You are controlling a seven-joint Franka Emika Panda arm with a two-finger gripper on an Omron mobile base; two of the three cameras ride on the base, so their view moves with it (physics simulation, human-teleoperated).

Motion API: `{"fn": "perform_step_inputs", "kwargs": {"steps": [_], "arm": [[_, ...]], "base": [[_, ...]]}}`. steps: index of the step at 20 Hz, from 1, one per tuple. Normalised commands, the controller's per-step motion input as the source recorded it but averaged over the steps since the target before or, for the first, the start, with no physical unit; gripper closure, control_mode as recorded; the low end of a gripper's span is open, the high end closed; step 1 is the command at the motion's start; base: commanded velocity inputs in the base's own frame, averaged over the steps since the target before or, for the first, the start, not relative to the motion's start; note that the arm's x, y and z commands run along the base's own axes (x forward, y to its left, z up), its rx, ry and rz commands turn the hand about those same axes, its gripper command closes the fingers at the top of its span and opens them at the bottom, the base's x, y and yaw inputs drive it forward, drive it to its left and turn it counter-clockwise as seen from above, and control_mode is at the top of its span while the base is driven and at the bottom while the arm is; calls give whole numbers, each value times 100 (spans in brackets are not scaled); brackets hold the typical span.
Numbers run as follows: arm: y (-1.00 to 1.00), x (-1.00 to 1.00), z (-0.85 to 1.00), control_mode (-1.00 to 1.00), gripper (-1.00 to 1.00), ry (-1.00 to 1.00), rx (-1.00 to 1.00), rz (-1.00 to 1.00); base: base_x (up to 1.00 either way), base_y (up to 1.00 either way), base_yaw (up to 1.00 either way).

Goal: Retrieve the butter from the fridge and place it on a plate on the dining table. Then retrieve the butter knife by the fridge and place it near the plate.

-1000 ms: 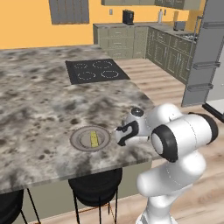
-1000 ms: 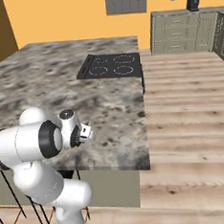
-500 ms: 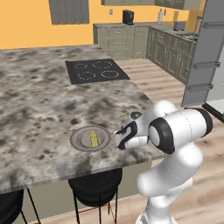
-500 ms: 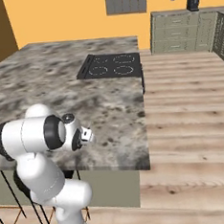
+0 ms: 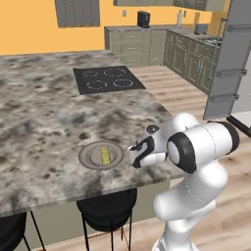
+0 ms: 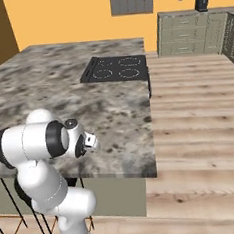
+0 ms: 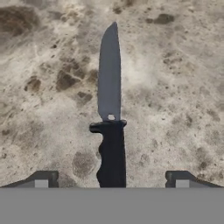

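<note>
In the hand view the butter knife lies flat on the marbled stone, grey blade toward the top of the frame and black handle toward the bottom, between the two fingertips, which stand wide apart at lower left and lower right with clear gaps to the handle, so the jaws are released and hold nothing.

In the left base view black stools stand under the near edge at the bottom. Just above them the gripper sits low over the dining table at centre frame, just right of the plate. The butter lies on that plate (a yellow stick, lengthwise across the dish).

Further up the grey-brown top, the black cooktop is inset near the far right corner. Plank wood floor runs to its right. At the right edge stands the fridge, dark grey with bar handles. Olive-green cabinets line the far orange wall along the top, a dark appliance on their counter.
</note>
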Motion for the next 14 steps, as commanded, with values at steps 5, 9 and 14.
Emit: {"fn": "perform_step_inputs", "kwargs": {"steps": [5,9,14], "arm": [[-2,-30,84,-100,-100,13,0,-1],[-5,-65,100,-100,-100,7,0,0],[-7,-71,97,-100,-100,6,0,0]], "base": [[0,0,0],[0,0,0],[0,0,0]]}}
